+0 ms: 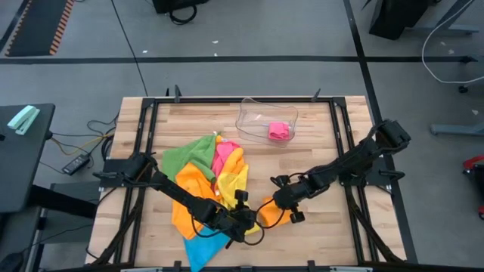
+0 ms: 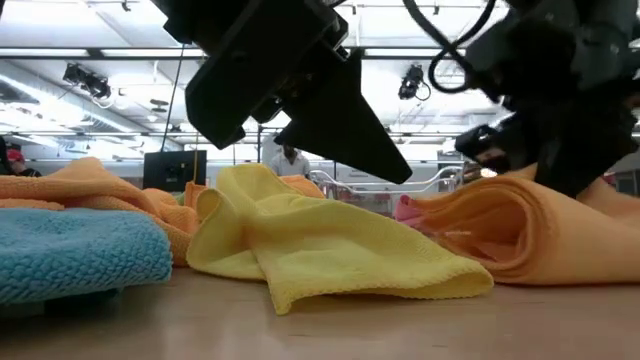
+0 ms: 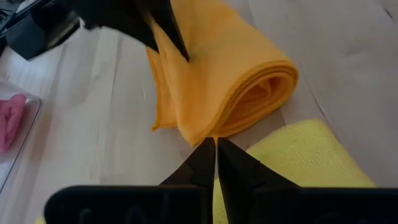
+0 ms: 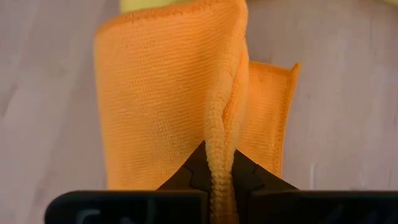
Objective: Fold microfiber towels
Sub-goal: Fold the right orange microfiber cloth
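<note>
Right gripper (image 4: pixel 221 177): clamped on edge of folded orange towel (image 4: pixel 168 99), toward bench (image 1: pixel 318 234) front edge. Left gripper (image 3: pixel 216 149): fingers together, seemingly empty, just beside that fold, over yellow towel (image 2: pixel 330 250). Remaining towels (image 1: pixel 200 170): heaped left of centre. Clear tray (image 1: pixel 253 113): back edge, pink cloth (image 1: pixel 279 131) inside.

Both arms black, boxy jointed links, thin black cables looping alongside. Left gripper (image 3: pixel 216 149): two flat black fingers tapering to sharp pts, wide black crossbar behind. Right gripper (image 4: pixel 219 163): same build, notched inner edges on fingers.
</note>
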Tool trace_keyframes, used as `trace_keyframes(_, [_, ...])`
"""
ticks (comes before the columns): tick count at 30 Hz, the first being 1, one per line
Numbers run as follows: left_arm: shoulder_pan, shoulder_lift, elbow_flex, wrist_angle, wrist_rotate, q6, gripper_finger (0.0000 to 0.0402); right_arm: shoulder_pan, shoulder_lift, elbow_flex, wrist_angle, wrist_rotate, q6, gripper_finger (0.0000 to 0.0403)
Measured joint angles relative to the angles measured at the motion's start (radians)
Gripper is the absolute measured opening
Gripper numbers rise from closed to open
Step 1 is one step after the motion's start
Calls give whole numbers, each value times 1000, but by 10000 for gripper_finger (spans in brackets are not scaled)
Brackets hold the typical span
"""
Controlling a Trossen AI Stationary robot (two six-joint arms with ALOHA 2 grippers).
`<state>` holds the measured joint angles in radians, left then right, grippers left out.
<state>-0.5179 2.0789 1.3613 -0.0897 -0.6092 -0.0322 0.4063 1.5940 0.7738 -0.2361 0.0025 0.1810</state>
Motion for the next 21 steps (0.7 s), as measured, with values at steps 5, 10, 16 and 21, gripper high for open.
trace_keyframes(5, [-1, 0, 0, 0, -1, 0, 27, -7, 13, 0, -8, -3, 8, 36])
trace_keyframes(10, [-1, 0, 0, 2, 0, -1, 27, -6, 13, 0, -20, 0, 42, 96])
trace_keyframes(16, [-4, 0, 0, 22, 0, 0, 19, -13, -20, 25, -108, 1, 73, 164])
trace_keyframes(21, [-3, 0, 0, 29, 0, 0, 21, -19, -60, 72, -205, 21, 92, 183])
